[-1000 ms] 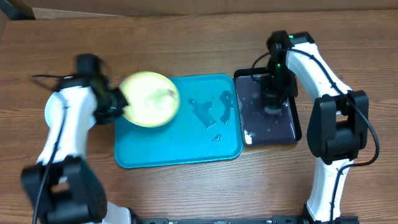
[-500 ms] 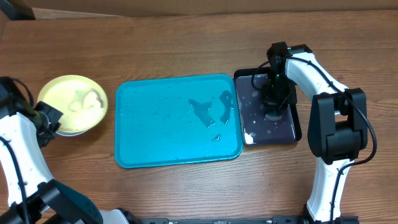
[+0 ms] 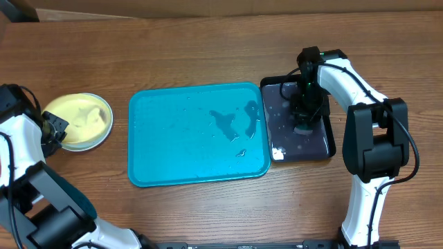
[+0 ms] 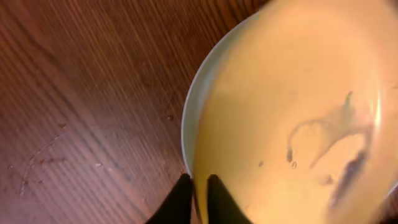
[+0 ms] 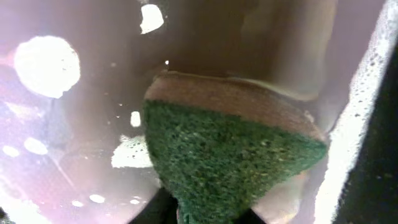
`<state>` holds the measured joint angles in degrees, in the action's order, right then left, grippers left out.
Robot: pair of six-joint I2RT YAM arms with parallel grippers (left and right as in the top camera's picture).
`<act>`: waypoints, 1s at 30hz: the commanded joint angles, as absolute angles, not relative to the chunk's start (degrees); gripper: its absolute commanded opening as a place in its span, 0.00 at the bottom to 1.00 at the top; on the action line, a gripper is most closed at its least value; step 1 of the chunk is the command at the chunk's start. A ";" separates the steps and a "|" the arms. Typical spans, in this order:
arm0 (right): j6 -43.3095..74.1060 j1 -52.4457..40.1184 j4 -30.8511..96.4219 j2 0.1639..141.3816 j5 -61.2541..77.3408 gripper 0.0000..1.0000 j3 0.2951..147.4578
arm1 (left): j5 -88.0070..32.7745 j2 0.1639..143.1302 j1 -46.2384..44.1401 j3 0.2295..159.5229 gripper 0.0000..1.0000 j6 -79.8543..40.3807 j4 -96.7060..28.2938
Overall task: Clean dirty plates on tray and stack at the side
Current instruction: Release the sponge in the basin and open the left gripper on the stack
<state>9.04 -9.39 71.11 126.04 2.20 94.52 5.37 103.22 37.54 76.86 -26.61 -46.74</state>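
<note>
The left claw [image 4: 198, 198] is pinching the rim of the yellow plate [image 3: 79, 119], with its jaws narrow on the edge. This plate is resting on a paler plate [image 4: 191, 118], whose rim is showing beneath. Both are sitting on the tabletop [image 3: 208, 41], left of the turquoise tray [image 3: 166, 149] and apart from it. A dark smear [image 4: 348, 171] is showing on the yellow plate. The right claw [image 3: 303, 117] is gripping a green sponge [image 5: 224, 162] over the wet black tray [image 3: 322, 142].
</note>
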 commanded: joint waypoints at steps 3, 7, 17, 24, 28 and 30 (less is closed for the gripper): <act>9.34 -9.63 70.76 124.42 3.27 0.49 94.35 | 5.61 104.86 37.58 77.36 0.53 -25.69 -44.88; 9.34 -9.23 72.66 124.40 3.25 0.63 97.23 | -5.45 104.84 37.52 79.79 0.68 -19.79 -45.28; 8.60 -8.60 84.97 124.40 2.42 0.75 115.50 | -17.12 104.81 31.75 97.14 0.70 -13.89 -60.64; 8.51 -8.60 85.03 124.40 -1.45 1.00 130.30 | -19.62 104.88 25.08 99.46 1.00 -11.55 -67.57; 8.51 -8.60 84.01 124.40 -1.43 1.00 132.14 | -18.68 104.88 22.46 99.46 1.00 -11.55 -68.62; 8.51 -8.60 83.42 124.40 -1.37 1.00 131.68 | -18.68 104.88 21.63 99.46 1.00 -11.55 -68.60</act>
